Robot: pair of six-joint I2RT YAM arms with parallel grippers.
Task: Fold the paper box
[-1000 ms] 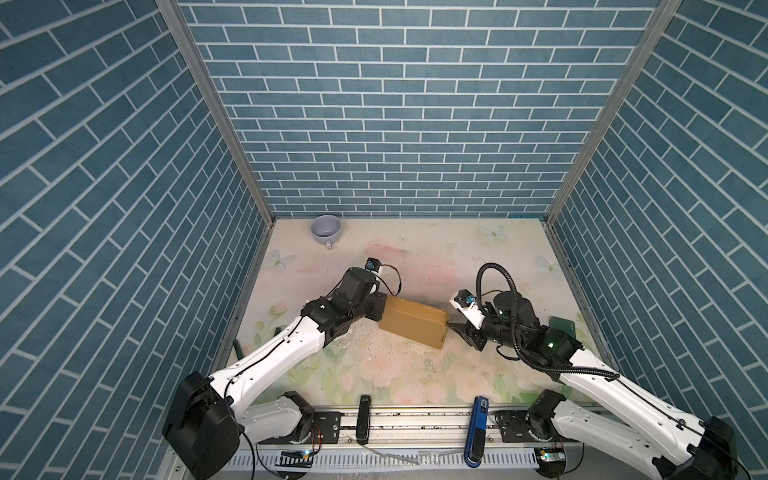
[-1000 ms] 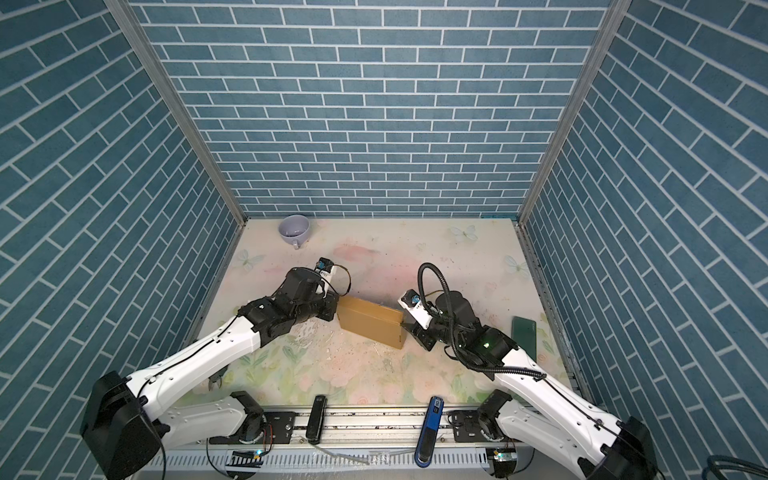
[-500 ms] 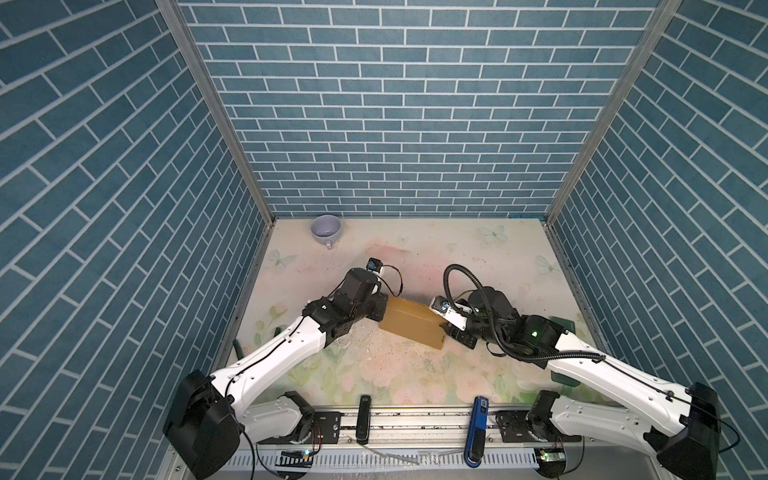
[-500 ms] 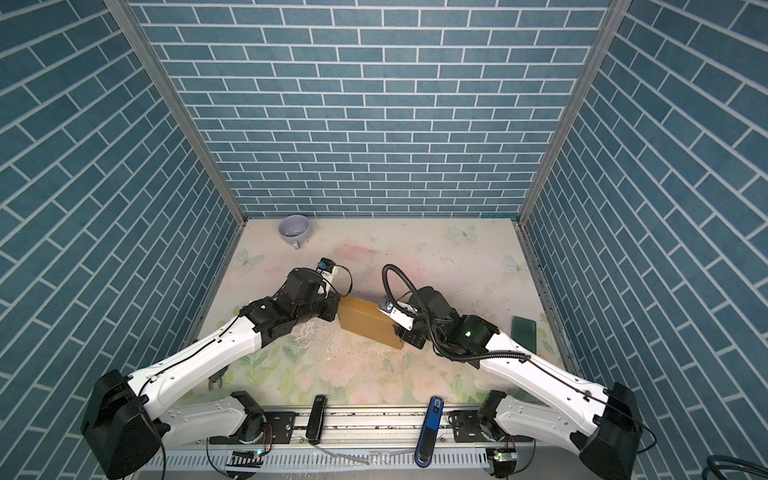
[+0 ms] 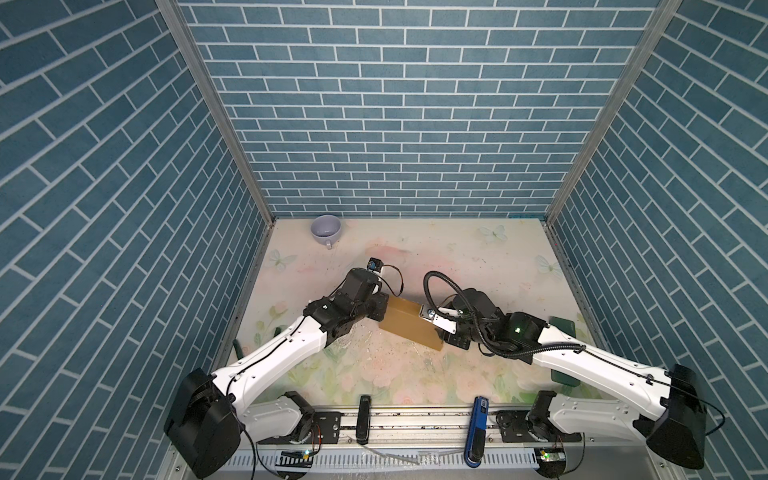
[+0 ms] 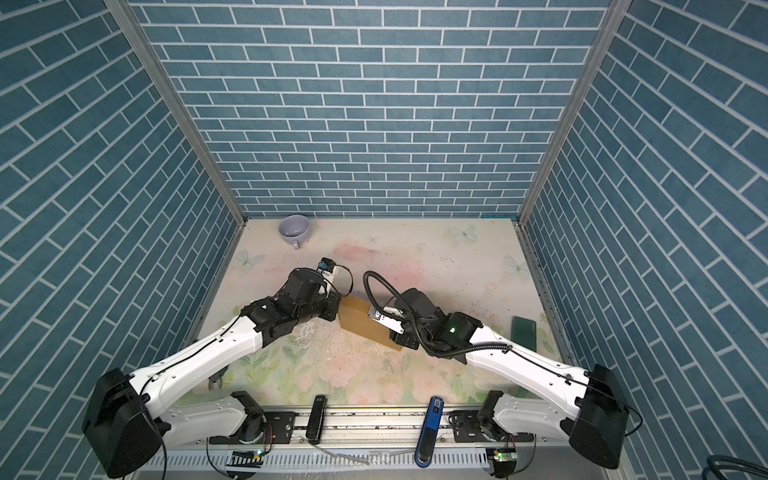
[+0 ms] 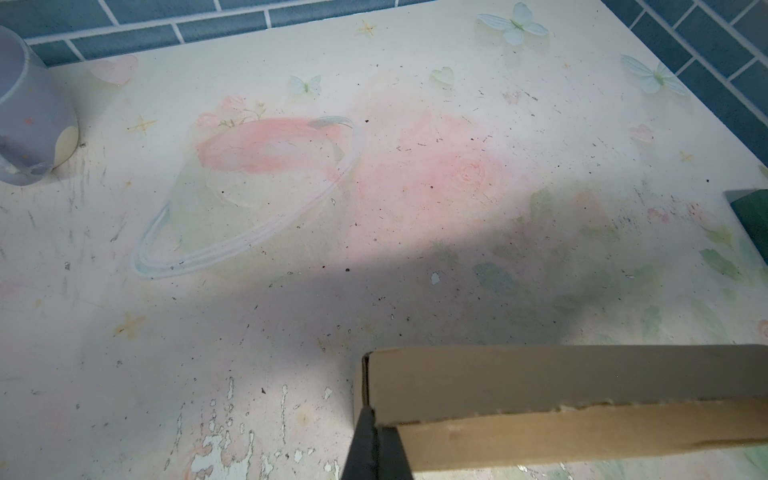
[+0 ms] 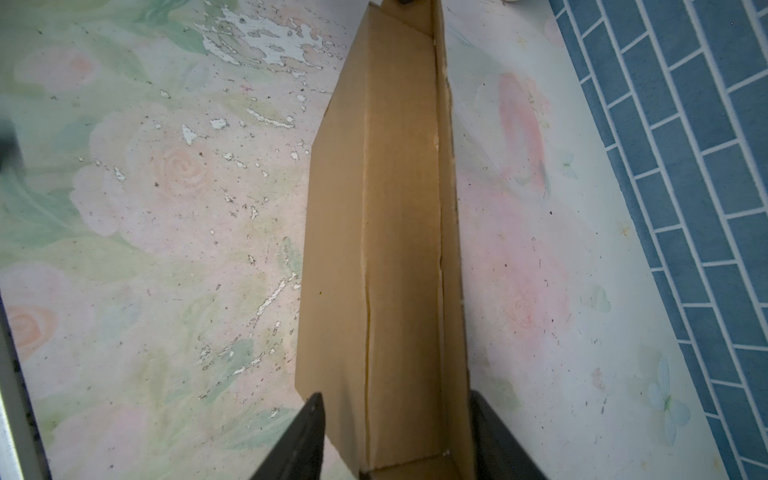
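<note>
Box mid-table, folded, between both grippers. Right gripper straddles box end, fingers on either side of it, not yet gripping. Left gripper clenched on opposite corner wall. Green pad near right wall. Cup in far left corner.

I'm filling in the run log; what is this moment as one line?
paper box: folded, on table | left gripper: shut on box corner | right gripper: jaws straddle opposite end | mug: back left
</note>
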